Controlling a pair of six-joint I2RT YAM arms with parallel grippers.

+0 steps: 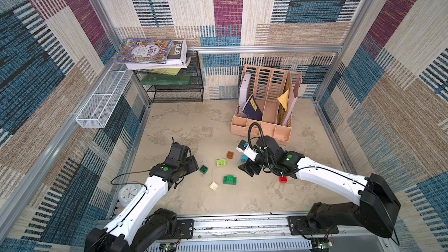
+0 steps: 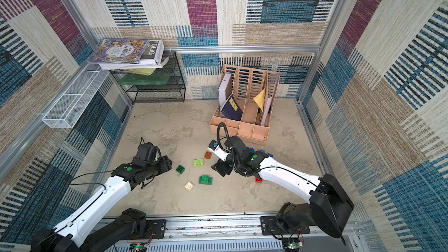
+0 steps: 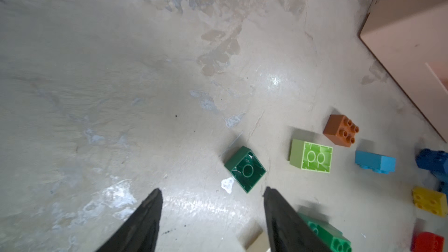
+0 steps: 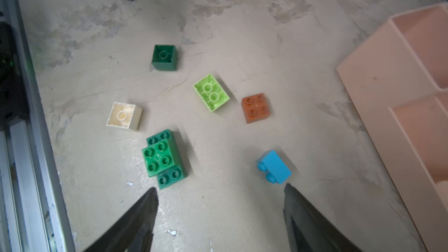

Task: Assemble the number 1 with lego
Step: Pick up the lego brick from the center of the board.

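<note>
Lego bricks lie loose on the beige floor between my arms. A dark green brick (image 1: 204, 169) (image 3: 245, 169) lies studs down just ahead of my open left gripper (image 3: 212, 192) (image 1: 194, 163). Beyond it are a lime brick (image 1: 221, 162) (image 4: 211, 92) and a brown one (image 1: 230, 155) (image 4: 255, 107). A green stack of two bricks (image 1: 230, 180) (image 4: 163, 158) and a light blue brick (image 4: 275, 167) sit ahead of my open right gripper (image 4: 219, 189) (image 1: 247, 168), one off each fingertip. A cream brick (image 1: 213, 185) lies nearer the front, and a red brick (image 1: 283, 179) under my right arm. Both grippers hold nothing.
A peach file organiser (image 1: 261, 127) stands right behind the right arm. A black mesh rack (image 1: 174, 86) with books is at the back left, a white wire basket (image 1: 101, 98) on the left wall. A clock (image 1: 127, 193) lies by the left arm. Yellow (image 3: 429, 201) and dark blue (image 3: 432, 161) bricks lie near the organiser.
</note>
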